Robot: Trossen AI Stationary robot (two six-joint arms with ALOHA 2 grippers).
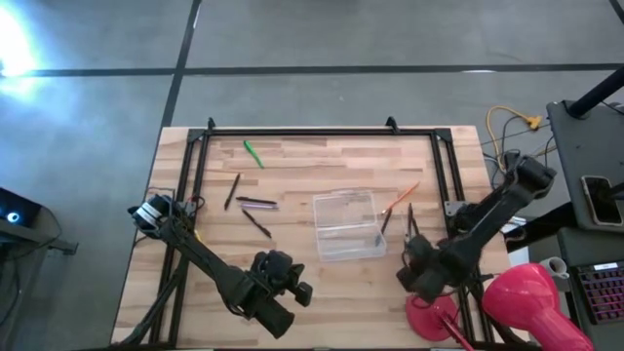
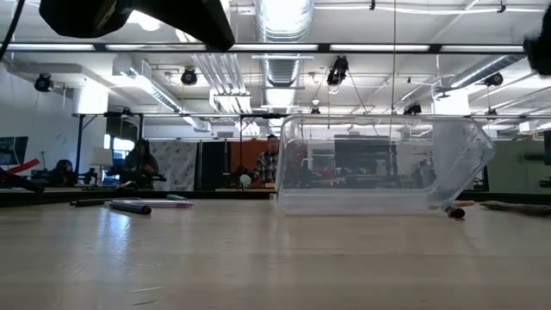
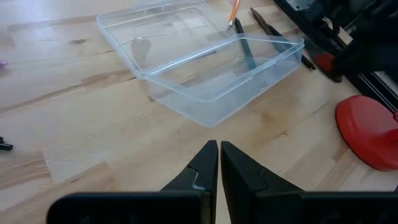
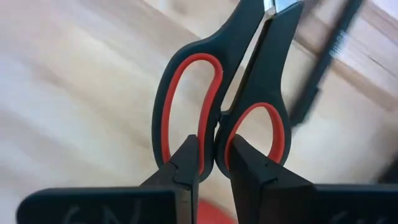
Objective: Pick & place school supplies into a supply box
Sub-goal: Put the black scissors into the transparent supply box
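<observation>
The clear supply box (image 1: 349, 226) (image 3: 217, 81) (image 2: 379, 164) stands on its base mid-table, its lid folded open on the far side. On the table lie a green pen (image 1: 253, 153), three dark pens (image 1: 255, 204) left of the box, an orange pencil (image 1: 401, 196) and a dark pen (image 1: 410, 219) right of it. My right gripper (image 1: 410, 261) (image 4: 214, 158), right of the box's near corner, is shut on the red-and-black scissors (image 4: 224, 93). Shut and holding nothing, my left gripper (image 1: 295, 289) (image 3: 219, 152) hovers on the box's near-left side. My right gripper pinches the scissors at the handles, where the two red-lined loops meet (image 4: 217, 134). One finger (image 4: 186, 162) lies over the left loop, the other over the right loop. The blades point straight away from the fingers. The scissors are clear of the table.
A black metal frame (image 1: 292, 132) runs along the table's far, left and right edges. A red disc (image 1: 434, 317) (image 3: 370, 130) and a big pink round object (image 1: 526, 297) sit at the near-right corner, close to my right arm. Bare wood lies between the box and the near edge.
</observation>
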